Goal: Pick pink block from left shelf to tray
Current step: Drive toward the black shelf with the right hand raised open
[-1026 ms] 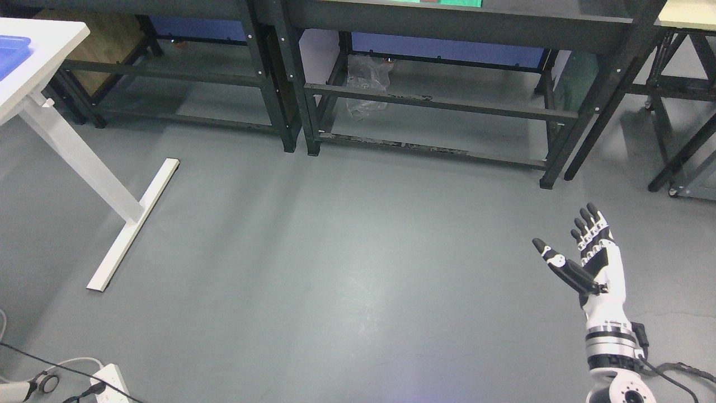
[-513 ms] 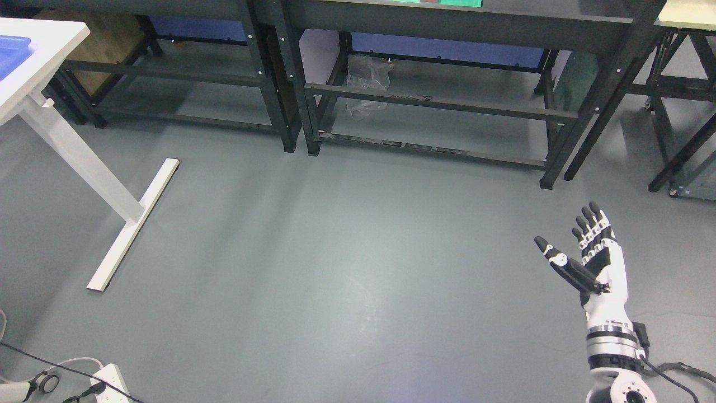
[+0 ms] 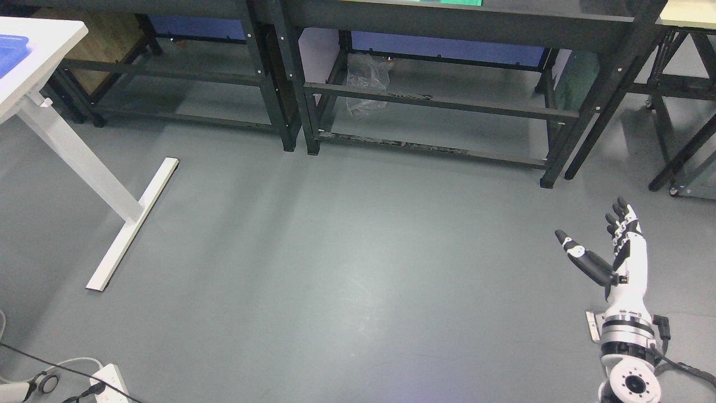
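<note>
Hovering: right hand [image 3: 621, 254] (fingers [image 3: 622, 215] spread).

The floor [image 3: 347, 268] is grey, smooth and a little shiny where the light falls on it. The shelves [image 3: 442, 103] at the far side look like dark metal with a dull painted coat. A see-through plastic bag [image 3: 366, 84] sits crinkled under them. On the far left, the table [image 3: 39, 50] is smooth and white, and a blue plastic tray [image 3: 10, 53] rests on it. On the near right, the right hand [image 3: 612, 252] looks like shiny white and black hard plastic.
</note>
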